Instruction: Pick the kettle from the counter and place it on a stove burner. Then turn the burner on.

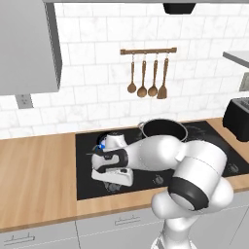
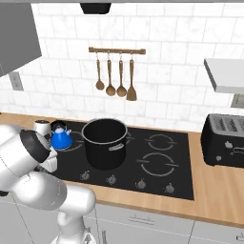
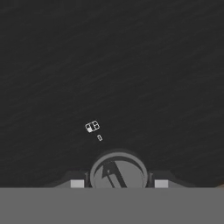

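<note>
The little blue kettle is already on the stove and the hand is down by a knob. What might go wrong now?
1. The gripper straddles one knob, but several alike sit in a row; the wrong one would heat under the black pot, not the kettle.
2. The jaws stand slightly clear of the knob, so they may slip when turning.

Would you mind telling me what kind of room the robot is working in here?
It looks like a home kitchen, rendered in simulation: a black glass cooktop set into a wooden counter, wooden utensils hanging on a white tiled wall, and a black toaster to the side.
</note>
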